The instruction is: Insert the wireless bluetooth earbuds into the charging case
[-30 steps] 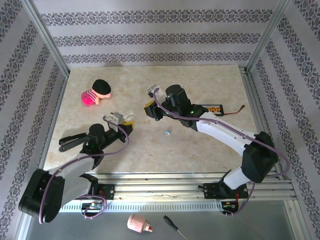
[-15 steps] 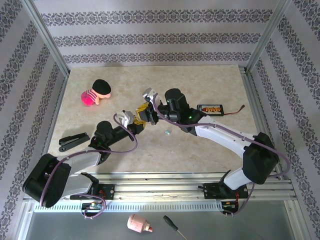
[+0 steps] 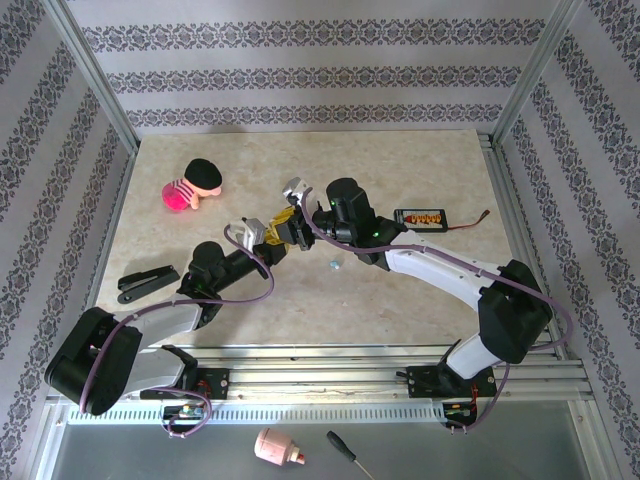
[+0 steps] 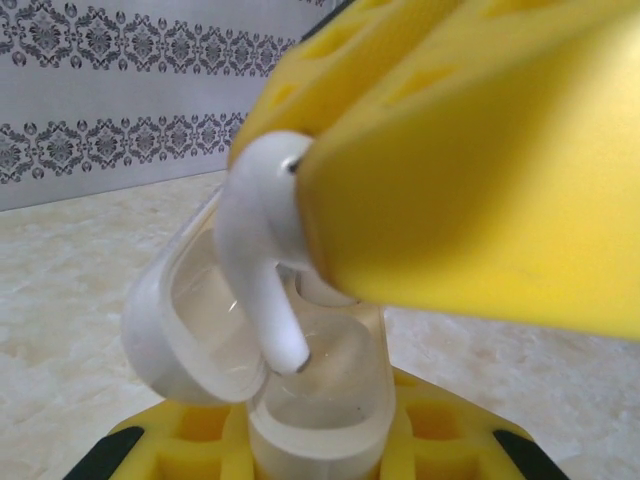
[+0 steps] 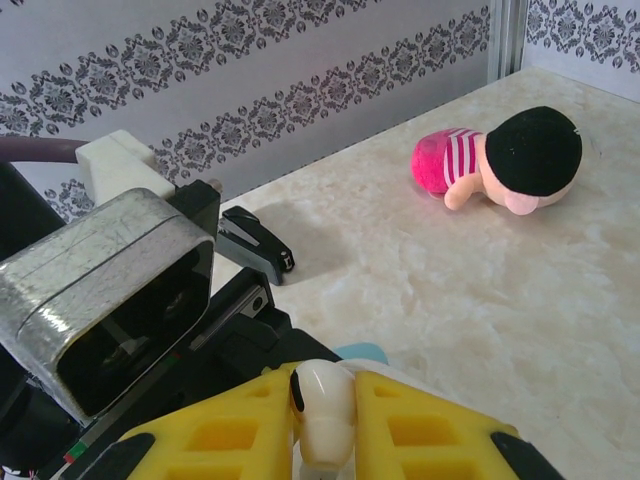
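In the left wrist view my left gripper (image 4: 320,445) is shut on the translucent white charging case (image 4: 330,400), which stands upright with its lid open to the left. A white earbud (image 4: 255,250) hangs stem-down over the case's opening, its tip just above the inside. It is pinched by the yellow fingers (image 4: 470,180) of my right gripper. In the right wrist view my right gripper (image 5: 325,430) is shut on that earbud (image 5: 325,390). Seen from the top, the two grippers meet at mid-table, left (image 3: 268,238) and right (image 3: 292,226). A pale blue scrap (image 3: 335,265) lies on the table nearby.
A pink plush doll with a black cap (image 3: 193,184) lies at the back left. A black stapler (image 3: 147,282) sits left of the left arm. A black device with a wire (image 3: 422,216) lies to the right. A screwdriver (image 3: 345,452) and a pink object (image 3: 277,448) lie below the front rail.
The left gripper with the case has moved right and the right gripper down-left, so they now meet. In the last half second they hardly shifted.
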